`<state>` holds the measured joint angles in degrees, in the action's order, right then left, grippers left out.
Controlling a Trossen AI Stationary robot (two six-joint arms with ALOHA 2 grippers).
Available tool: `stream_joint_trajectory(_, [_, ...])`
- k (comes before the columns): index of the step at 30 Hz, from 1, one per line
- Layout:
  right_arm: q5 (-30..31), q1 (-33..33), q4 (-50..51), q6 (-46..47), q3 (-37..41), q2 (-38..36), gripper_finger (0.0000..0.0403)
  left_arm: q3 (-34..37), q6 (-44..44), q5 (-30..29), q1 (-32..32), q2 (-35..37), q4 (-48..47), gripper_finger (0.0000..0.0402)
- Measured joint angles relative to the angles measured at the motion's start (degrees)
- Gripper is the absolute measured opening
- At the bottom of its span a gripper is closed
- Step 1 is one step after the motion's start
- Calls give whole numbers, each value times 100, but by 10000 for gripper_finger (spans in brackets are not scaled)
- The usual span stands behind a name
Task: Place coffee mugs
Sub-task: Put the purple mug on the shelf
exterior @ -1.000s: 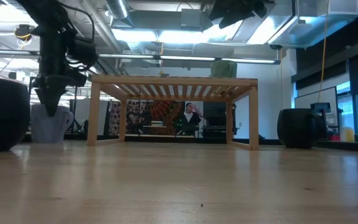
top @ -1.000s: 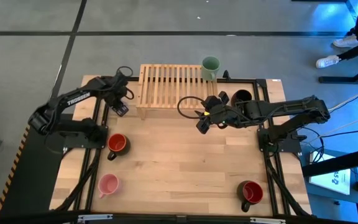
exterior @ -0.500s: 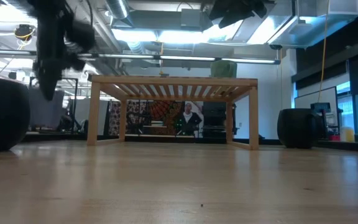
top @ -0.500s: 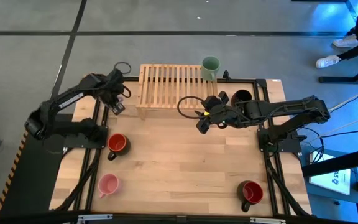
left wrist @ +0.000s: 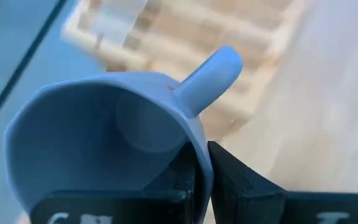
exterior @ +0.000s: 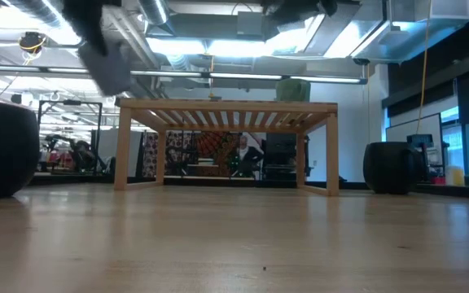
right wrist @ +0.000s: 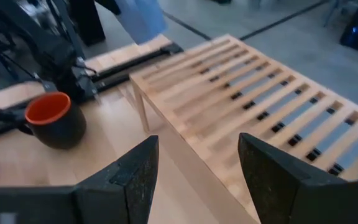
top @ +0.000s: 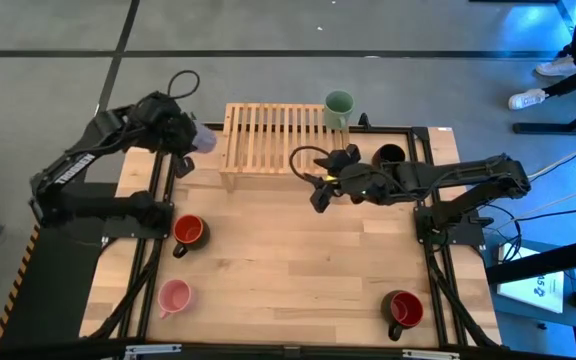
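Your left gripper (top: 190,140) has lifted the lavender-grey mug (top: 204,141) off the table since a second ago, when that mug stood at the left of the low view; its fingers are pinched on the mug's wall, inside and out, with the handle pointing away. It hangs just beside the left end of the wooden slatted rack (top: 273,135), so the set-down on the slats looks like your next step. In front of that gripper, toward you, sit the orange-red-lined mug (top: 188,231) and the pink mug (top: 173,296) on the wooden table (top: 298,260). Your right gripper (top: 317,198), fingers spread and empty, hovers at the rack's near edge. The green mug (top: 338,106) already stands on the rack beyond it, the black mug (top: 389,157) beside it, the red-lined mug (top: 404,309) well in front. A person's legs (top: 568,60) show on the grey floor beyond.
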<state>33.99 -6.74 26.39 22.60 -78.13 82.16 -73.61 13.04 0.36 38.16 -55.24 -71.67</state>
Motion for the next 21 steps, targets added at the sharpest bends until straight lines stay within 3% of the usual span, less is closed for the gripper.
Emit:
stream_joint_trajectory(12, [-10, -2, -1958, -1713, -84, 677, 207, -246, -287, 191, -1340, -329, 1068, 16])
stream_joint_trajectory(21, [254, 2, -1806, -2728, -1017, 1446, 207, -244, -721, -112, -2094, -919, 1510, 16])
